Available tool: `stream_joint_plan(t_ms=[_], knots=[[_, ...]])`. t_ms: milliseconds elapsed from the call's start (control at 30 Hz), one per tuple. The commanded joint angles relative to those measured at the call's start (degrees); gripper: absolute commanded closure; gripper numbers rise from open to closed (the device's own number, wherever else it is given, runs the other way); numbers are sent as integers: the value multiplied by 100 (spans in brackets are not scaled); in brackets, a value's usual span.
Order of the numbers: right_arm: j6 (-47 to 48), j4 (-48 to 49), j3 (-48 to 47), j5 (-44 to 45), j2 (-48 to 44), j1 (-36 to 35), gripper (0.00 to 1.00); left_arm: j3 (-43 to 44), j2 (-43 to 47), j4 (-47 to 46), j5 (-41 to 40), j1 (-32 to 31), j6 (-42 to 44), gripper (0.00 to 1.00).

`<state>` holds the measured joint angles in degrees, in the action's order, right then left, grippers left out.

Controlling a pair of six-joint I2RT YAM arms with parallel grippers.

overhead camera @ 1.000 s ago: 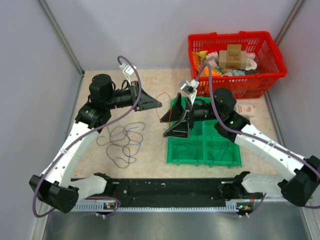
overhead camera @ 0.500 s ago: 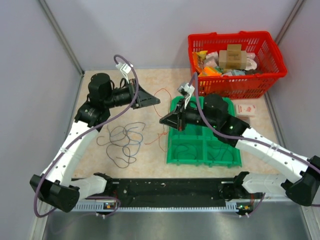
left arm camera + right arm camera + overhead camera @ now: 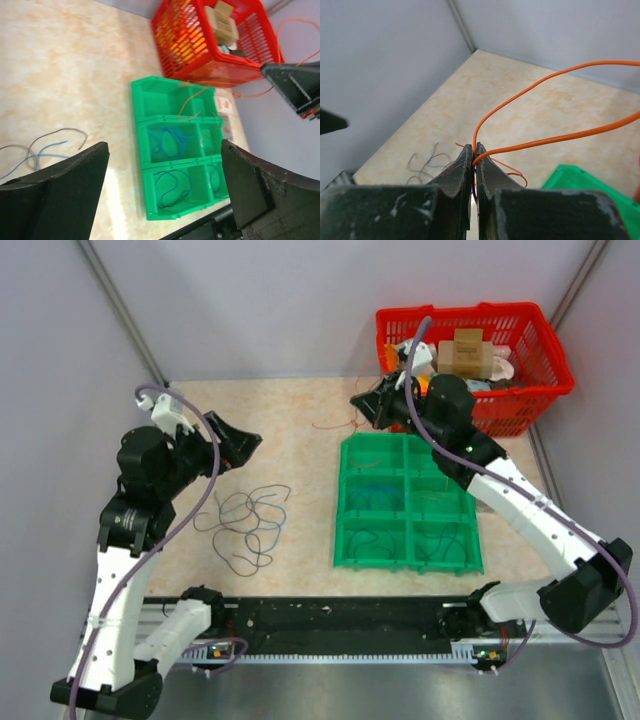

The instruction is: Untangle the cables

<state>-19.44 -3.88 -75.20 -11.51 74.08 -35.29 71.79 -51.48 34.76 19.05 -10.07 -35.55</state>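
My right tool (image 3: 474, 150) clamps the orange cable (image 3: 570, 136) by the table's (image 3: 300, 400) far edge, my left tool (image 3: 245, 440) gapes wide, holding nothing, and I see the other cables (image 3: 250, 525) tangled toward the near-left corner.

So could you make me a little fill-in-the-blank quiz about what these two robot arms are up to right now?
1. The right end effector is pinched shut on a thin ____ cable.
2. The left end effector holds nothing; its jaws stand ____.
3. The tray with six compartments is coloured ____.
4. Seen from overhead, the tangle of cables lies on the table to the ____ of that tray.

Missing words: orange; open; green; left.
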Motion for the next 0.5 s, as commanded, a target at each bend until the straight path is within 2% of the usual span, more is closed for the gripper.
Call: stream_joint_plan(t_ms=[0, 167, 233, 367, 467], knots=[[739, 605, 22, 369, 448, 232, 100, -498, 261, 417, -1070, 22, 505, 5], [1056, 1530, 804, 403, 852, 557, 100, -947, 323, 382, -991, 22, 523, 13], [1345, 1382, 884, 631, 1054, 558, 100, -1245, 384, 312, -895, 22, 453, 17], [1399, 1706, 1419, 1062, 1169, 567, 100, -1738, 437, 215, -885, 31, 321, 21], [1312, 1435, 1482, 1492, 1292, 567, 100, -1958, 446, 163, -859, 31, 242, 23]])
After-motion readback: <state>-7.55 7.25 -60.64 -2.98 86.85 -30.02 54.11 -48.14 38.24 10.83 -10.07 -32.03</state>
